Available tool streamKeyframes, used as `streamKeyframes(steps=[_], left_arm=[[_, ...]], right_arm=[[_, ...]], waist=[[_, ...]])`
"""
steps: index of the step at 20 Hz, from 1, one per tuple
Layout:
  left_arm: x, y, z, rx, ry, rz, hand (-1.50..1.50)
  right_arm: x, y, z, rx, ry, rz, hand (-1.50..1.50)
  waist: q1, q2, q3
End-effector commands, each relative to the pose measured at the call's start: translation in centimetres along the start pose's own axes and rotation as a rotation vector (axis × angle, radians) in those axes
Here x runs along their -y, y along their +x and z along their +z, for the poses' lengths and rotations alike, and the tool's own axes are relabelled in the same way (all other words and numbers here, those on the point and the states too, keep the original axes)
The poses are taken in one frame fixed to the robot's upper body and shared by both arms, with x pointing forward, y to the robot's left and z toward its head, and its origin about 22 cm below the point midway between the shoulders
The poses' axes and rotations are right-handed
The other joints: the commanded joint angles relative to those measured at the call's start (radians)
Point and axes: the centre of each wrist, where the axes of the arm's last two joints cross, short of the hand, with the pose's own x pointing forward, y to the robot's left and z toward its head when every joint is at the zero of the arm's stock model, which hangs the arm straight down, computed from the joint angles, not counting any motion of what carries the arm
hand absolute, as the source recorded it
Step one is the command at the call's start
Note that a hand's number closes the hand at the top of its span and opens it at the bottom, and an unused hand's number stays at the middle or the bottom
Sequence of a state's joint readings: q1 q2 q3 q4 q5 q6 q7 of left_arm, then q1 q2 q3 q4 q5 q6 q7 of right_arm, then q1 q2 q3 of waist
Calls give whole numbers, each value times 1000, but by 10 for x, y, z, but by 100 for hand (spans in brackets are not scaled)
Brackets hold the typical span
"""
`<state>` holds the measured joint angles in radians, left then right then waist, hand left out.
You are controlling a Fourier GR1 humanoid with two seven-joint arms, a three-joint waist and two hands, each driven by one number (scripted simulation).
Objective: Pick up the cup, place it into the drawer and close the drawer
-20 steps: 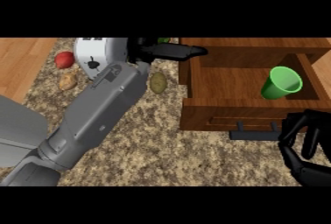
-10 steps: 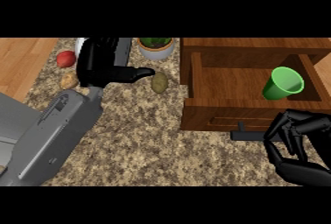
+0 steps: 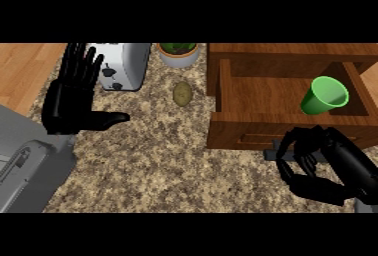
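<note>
Right hand (image 3: pixel 319 165): fingers curled, holding nothing, at the drawer (image 3: pixel 255 95) front near the counter's near edge. Cup (image 3: pixel 323 96): already lying inside the open drawer, right side. Remaining step, as judged: close the drawer. Left hand (image 3: pixel 71 97): fingers straight, resting at left.

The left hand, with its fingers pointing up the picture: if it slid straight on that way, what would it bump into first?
Most likely the toaster. The left hand is open, its fingertips already beside the toaster's left edge. Height is hard to judge from above, so it might pass alongside.
</note>
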<state>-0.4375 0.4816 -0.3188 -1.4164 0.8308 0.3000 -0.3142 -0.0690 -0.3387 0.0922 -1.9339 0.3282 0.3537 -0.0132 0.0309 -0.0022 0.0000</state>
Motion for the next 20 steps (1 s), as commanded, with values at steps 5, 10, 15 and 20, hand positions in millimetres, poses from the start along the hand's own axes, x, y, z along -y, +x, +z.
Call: streamKeyframes(steps=[5,10,15,20], left_arm=[[-46,3,51,-2,3,-13,-150],[-76,9,64,8,-4,4,-150],[-83,3,77,17,29,0,-150],[-109,5,72,11,46,-1,-150]], right_arm=[[-53,-30,-32,-50,101,254,150],[-77,-72,-45,-92,135,272,-150],[-77,-89,-83,-142,160,314,-150],[-96,-121,-88,-160,212,298,-150]], waist=[[-3,2,0],[-14,4,0],[-14,4,0],[-19,6,0]])
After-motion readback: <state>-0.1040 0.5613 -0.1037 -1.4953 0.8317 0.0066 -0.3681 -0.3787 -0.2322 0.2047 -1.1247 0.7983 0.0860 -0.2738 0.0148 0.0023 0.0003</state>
